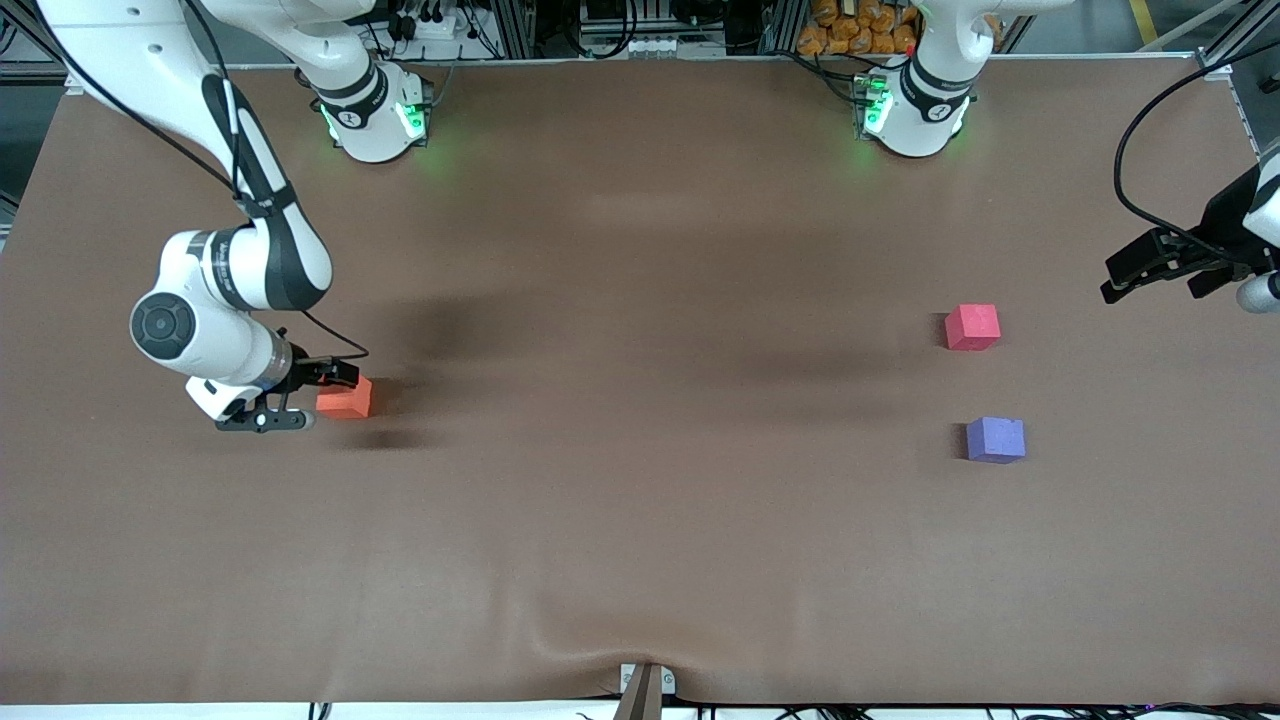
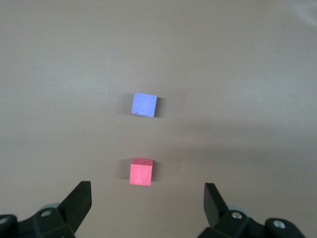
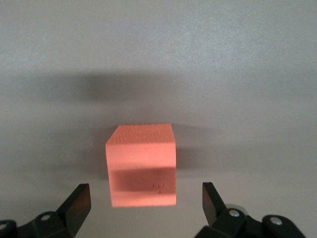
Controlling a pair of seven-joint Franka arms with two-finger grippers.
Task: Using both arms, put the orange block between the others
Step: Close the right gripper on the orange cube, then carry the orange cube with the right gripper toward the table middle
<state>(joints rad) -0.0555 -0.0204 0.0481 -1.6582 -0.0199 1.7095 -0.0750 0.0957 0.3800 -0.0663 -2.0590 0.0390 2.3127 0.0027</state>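
The right gripper (image 3: 143, 206) has its fingers spread wide, low at the orange block (image 1: 345, 397), which rests on the table (image 1: 640, 520) at the right arm's end; whether a fingertip touches it is hard to tell. Nothing is grasped yet. The left gripper (image 2: 147, 204), equally spread and empty, waits above the table near the pinkish-red cube (image 1: 972, 327) and purple-blue cube (image 1: 995, 439). Pickup, transfer and placement in the gap all remain.

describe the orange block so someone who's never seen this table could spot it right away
Start at the right arm's end of the brown table, where the right gripper hangs low with its fingers open. The orange block sits on the cloth just by those fingers, not gripped. It is the only cube at that end; the pinkish-red cube and purple cube lie together toward the left arm's end.
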